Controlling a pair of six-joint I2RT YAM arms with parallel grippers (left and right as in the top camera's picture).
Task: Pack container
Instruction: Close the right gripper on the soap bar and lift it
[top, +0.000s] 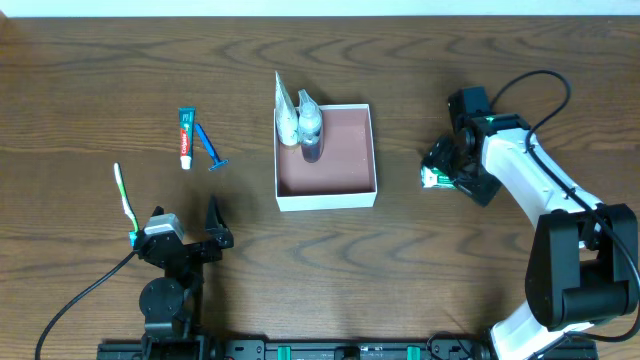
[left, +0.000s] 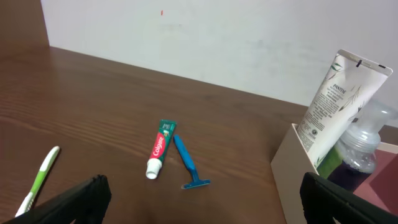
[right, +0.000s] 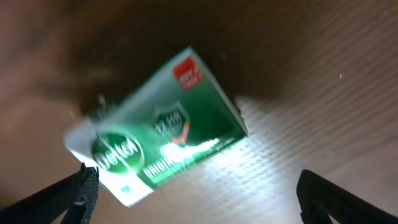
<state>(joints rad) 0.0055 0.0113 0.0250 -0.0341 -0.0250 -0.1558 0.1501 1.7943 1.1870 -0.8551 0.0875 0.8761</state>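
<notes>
The container (top: 345, 150), a square white-walled box with a reddish-brown inside, sits mid-table. A white tube (top: 286, 110) and a clear bottle (top: 311, 130) lean in its far left corner. My left gripper (top: 188, 225) rests open near the front edge, left of the container and empty. In the left wrist view the left gripper (left: 202, 199) faces the toothpaste and the razor, with the container, the tube (left: 339, 106) and the bottle (left: 360, 149) off to the right. My right gripper (top: 447, 170) hangs open over a green soap box (top: 436, 178) right of the container. In the right wrist view its fingers (right: 81, 193) straddle the box (right: 161, 124) without touching.
A toothpaste tube (top: 185, 137) and a blue razor (top: 211, 148) lie side by side left of the container, also in the left wrist view as toothpaste (left: 160, 148) and razor (left: 186, 163). A green-and-white toothbrush (top: 125, 197) lies further left, toothbrush (left: 38, 180).
</notes>
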